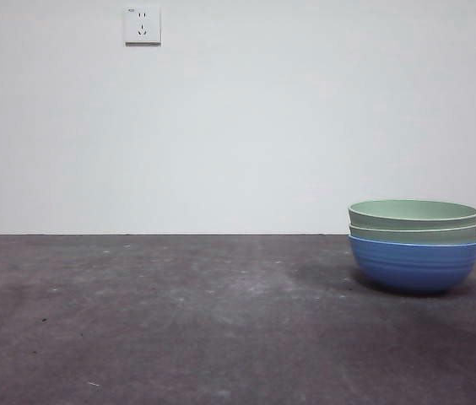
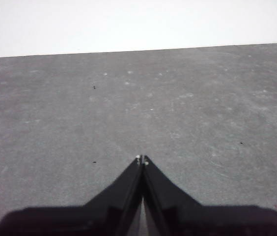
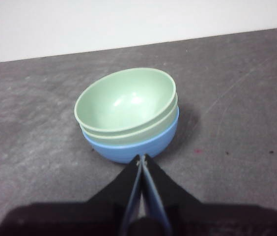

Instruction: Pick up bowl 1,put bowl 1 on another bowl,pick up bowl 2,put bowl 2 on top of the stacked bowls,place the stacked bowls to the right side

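Stacked bowls (image 1: 413, 245) sit on the table (image 1: 179, 329), right of the wall outlet (image 1: 142, 25).
Right gripper (image 3: 142, 158) well back from the blue bowl (image 3: 128, 147), jaws closed, empty; left gripper (image 2: 142, 160) closed, empty, away from stack.

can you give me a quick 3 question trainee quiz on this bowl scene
1. True or false: the ribbed round blue bowl sits at the bottom of the stack.
2. How many pale green ribbed bowls are nested in it? A) one B) two C) three
3. Fill in: in the right wrist view, the right hand is shut and holds ____.

Key
1. True. The blue bowl rests on the dark grey table.
2. B. The upper pale green bowl sits in the lower pale green bowl.
3. Nothing. Its tips are in front of the stack, gripping no bowl. The left hand is also shut, over bare table.
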